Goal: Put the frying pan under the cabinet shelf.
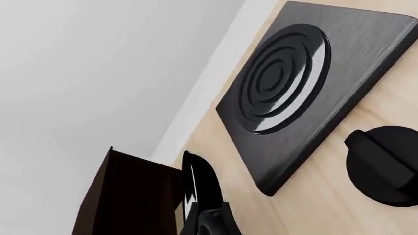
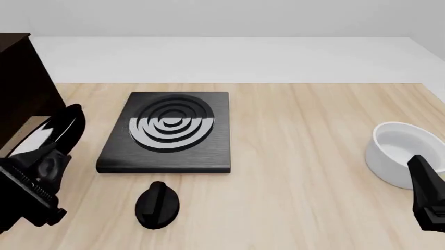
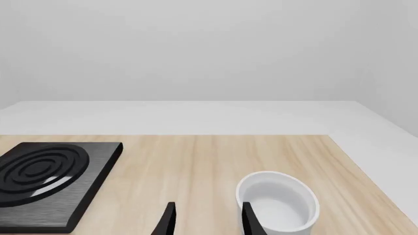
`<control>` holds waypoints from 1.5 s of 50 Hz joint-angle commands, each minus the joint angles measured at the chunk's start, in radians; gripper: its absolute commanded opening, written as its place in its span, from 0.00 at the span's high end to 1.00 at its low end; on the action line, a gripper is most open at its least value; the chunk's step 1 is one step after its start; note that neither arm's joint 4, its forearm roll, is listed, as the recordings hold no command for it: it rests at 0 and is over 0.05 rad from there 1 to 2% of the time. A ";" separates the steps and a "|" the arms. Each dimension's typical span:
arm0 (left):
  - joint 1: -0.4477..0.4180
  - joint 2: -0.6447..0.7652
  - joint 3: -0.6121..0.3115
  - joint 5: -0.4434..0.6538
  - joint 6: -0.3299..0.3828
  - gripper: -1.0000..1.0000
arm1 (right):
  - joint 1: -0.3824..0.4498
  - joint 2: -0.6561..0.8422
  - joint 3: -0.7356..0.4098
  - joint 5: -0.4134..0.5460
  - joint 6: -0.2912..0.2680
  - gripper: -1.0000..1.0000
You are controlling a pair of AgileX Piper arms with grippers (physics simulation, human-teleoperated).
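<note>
The frying pan point(image 2: 54, 131) is tilted up on its edge at the table's left, off the surface, and its grey inside reflects light. My left gripper point(image 2: 43, 167) is shut on it from below; the handle is hidden. The dark brown cabinet shelf point(image 2: 20, 86) stands just left of the pan, at the far left edge. In the left wrist view the pan point(image 1: 197, 180) is edge-on, right beside the cabinet point(image 1: 127, 196). My right gripper point(image 3: 209, 223) is open and empty, low at the right point(image 2: 422, 176), next to a white bowl.
A square black hotplate point(image 2: 169, 131) with concentric rings lies at centre left, also in the left wrist view point(image 1: 307, 83). A black oval knob point(image 2: 158, 204) lies in front of it. A white bowl point(image 2: 403, 152) stands at the right, also in the right wrist view point(image 3: 277, 200).
</note>
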 commanded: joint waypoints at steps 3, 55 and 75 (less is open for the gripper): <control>0.029 0.006 -0.001 -0.046 0.023 1.00 | 0.000 0.000 0.000 0.000 0.000 0.00; 0.087 0.080 0.014 -0.126 -0.021 1.00 | 0.000 0.000 0.000 0.000 0.000 0.00; 0.134 0.081 0.044 -0.141 0.010 1.00 | 0.000 0.000 0.000 0.000 0.000 0.00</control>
